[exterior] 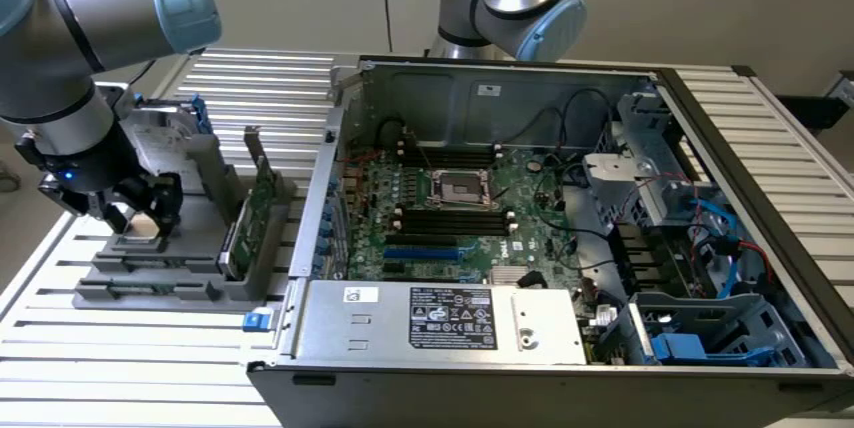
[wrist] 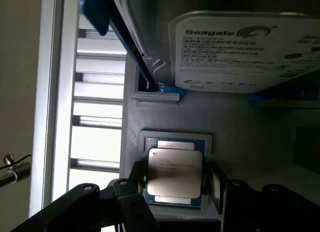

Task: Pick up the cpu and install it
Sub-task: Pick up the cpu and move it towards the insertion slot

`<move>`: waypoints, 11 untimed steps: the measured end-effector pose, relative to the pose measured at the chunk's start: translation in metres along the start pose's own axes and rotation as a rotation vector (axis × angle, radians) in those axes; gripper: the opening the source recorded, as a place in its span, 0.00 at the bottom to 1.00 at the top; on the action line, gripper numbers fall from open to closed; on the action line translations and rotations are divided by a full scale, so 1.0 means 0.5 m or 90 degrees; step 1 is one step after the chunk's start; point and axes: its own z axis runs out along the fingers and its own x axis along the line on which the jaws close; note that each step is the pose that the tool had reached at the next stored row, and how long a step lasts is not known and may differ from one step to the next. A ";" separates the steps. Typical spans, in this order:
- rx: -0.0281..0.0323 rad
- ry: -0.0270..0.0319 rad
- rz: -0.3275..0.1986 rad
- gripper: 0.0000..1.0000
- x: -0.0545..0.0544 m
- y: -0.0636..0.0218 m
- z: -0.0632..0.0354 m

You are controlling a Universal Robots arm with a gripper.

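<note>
On the exterior view's left, one gripper (exterior: 134, 216) hangs over a grey holder (exterior: 163, 288) on the slatted table (exterior: 120, 368). Its two fingers (wrist: 136, 181) are spread apart, one on each side of the single cpu (wrist: 175, 173), which lies flat in the holder's recess. One hard drive (wrist: 240, 51) nearby reads "Seagate". To the right sits one open computer case (exterior: 534, 93) with one socket (exterior: 461, 186).

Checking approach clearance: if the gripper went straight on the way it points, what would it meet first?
Likely the cpu: the gripper is open, pointing down at it in the gray holder. Depth is unclear, so the fingertips might reach the holder beside it first.
</note>
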 end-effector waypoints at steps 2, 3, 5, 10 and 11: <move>0.0000 0.0002 0.000 0.62 0.000 0.000 0.000; 0.0000 0.0003 0.000 0.62 0.000 0.000 0.000; 0.0000 0.0005 0.000 0.62 0.000 0.000 0.001; -0.0001 0.0011 0.000 0.62 0.000 0.000 0.001; -0.0001 0.0013 0.001 0.62 0.000 0.000 0.001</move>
